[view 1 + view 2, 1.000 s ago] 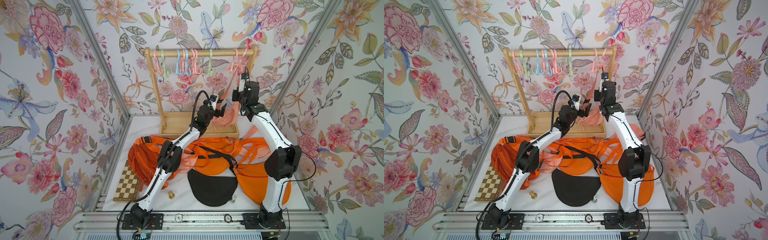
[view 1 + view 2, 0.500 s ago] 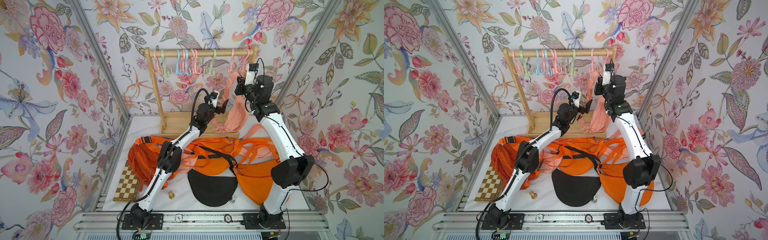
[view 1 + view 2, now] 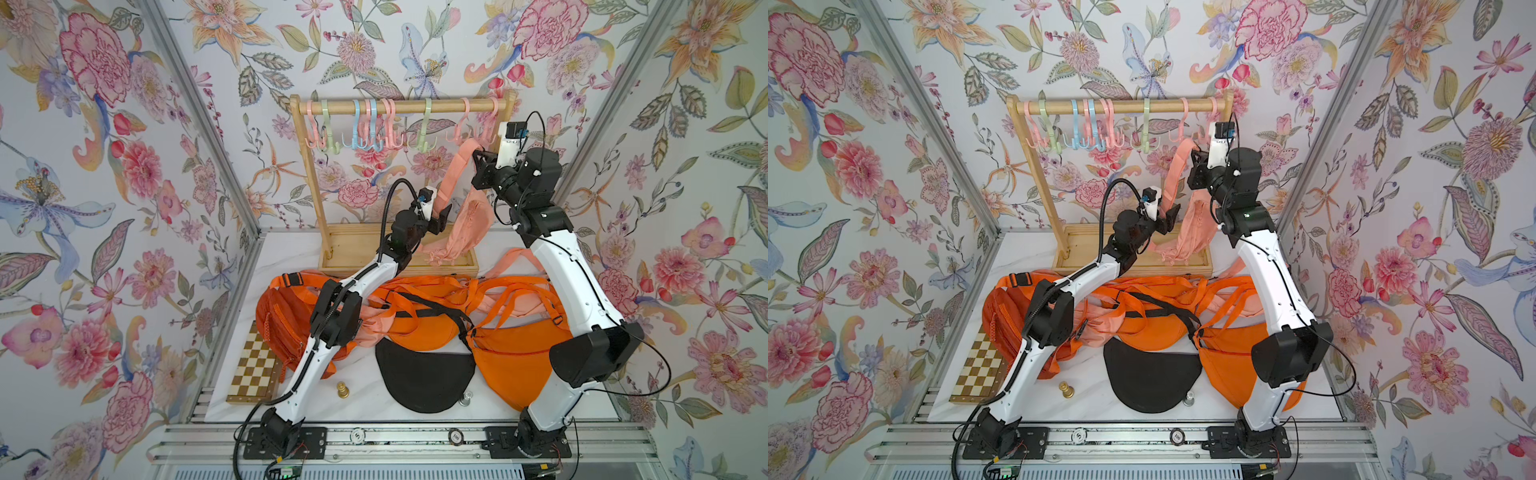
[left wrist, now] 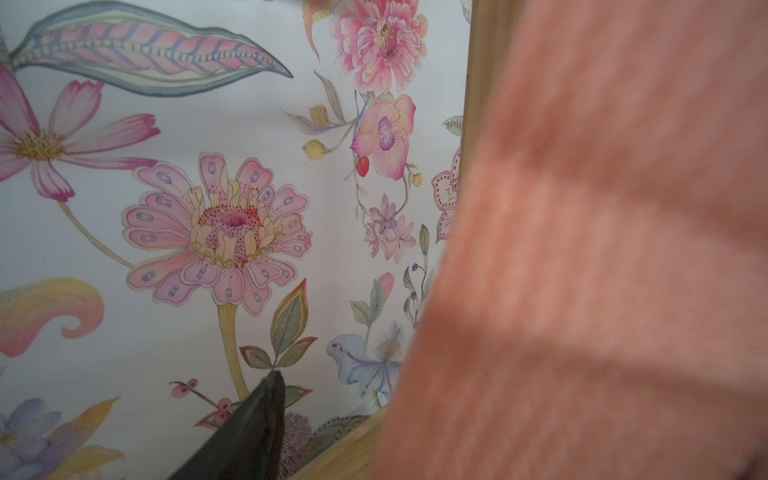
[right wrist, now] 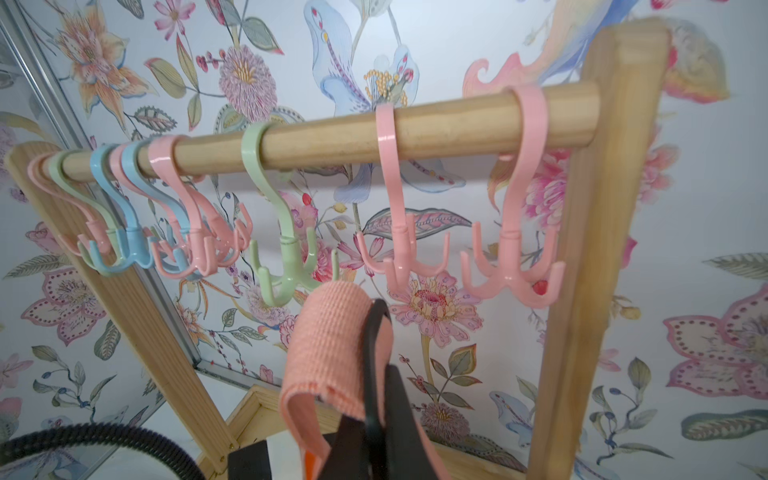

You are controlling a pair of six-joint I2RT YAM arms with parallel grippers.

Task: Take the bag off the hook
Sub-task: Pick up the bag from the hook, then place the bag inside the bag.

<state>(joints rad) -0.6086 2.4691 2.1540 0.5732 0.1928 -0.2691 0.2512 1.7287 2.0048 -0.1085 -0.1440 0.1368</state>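
Right of centre, the right gripper (image 3: 478, 160), pinched on the strap (image 5: 328, 332) of the peach bag (image 3: 465, 226), has just lifted it clear of the pink hook (image 5: 513, 266), freeing the bag; the left gripper (image 3: 439, 215) is spread, though whether it is closing cannot be judged.

Setting: we list this as a robot test booth. Floral-papered panels (image 3: 104, 166) on aluminium posts (image 3: 199, 124), white tabletop (image 3: 362, 405), left arm (image 3: 307, 370) and right arm (image 3: 577, 282) bolted to a slotted metal rail (image 3: 399, 440).
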